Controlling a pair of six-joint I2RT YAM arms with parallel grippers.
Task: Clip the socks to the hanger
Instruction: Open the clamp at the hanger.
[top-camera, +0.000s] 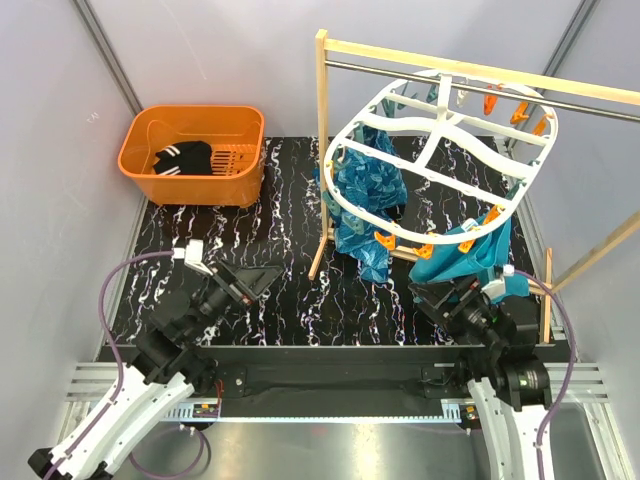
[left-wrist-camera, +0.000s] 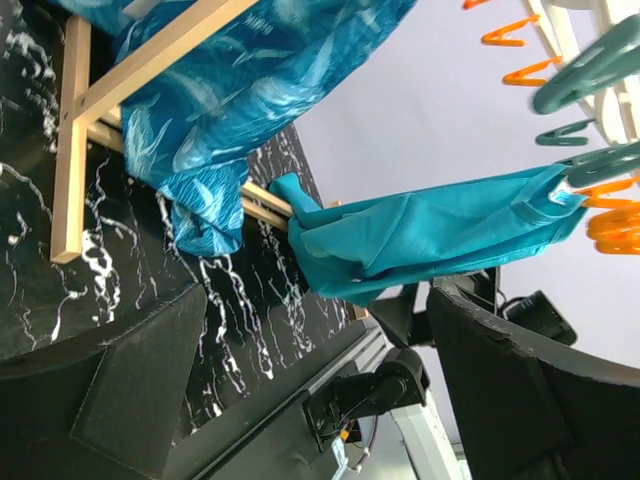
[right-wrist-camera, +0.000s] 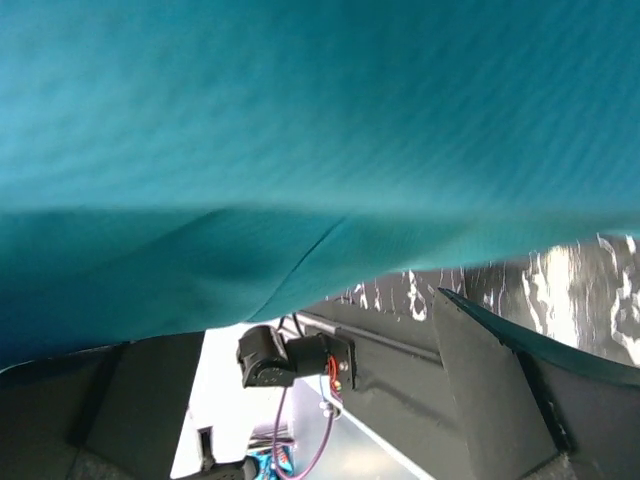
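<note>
Socks (top-camera: 185, 158) lie in the orange basket (top-camera: 200, 188) at the far left, well apart from the hanger (top-camera: 437, 125). We find the left gripper (top-camera: 262, 280) and right gripper (top-camera: 432, 298) both spread and empty. We advise the left arm pinch a single sock.

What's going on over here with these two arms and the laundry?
The job is clipping socks onto the white hanger. The socks lie in the orange basket, far left, not yet picked up. A blue patterned cloth and a teal cloth hang from the hanger. The left pincer is open and empty above the table; the right pincer, also open, sits right by the teal cloth.
</note>
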